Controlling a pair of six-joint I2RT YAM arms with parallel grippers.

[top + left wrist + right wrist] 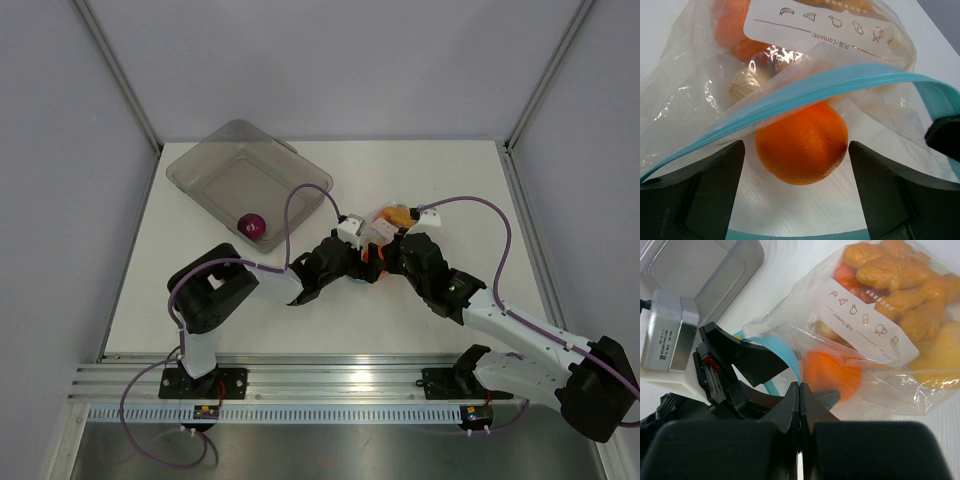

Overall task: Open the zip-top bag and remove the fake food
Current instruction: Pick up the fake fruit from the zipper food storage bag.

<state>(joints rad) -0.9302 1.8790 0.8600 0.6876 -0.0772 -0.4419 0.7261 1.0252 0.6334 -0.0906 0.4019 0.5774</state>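
The zip-top bag [388, 222] lies mid-table, its mouth held open. Its blue zip strip [840, 85] arches over my left gripper [797, 190], which is open inside the mouth. An orange ball [802, 142] of fake food sits between the left fingers [700, 192], with a gap on each side. A beige piece [742, 85] lies deeper in the bag. My right gripper [800, 386] is shut on the bag's zip edge [785, 357] beside the orange ball [832, 375]. Yellow-orange pieces [900, 280] fill the bag's far end.
A grey translucent tray [215, 165] stands at the back left with a purple piece [251, 225] in its near corner. Both arms meet at the bag, their cables looping above. Metal frame posts border the table at left and right.
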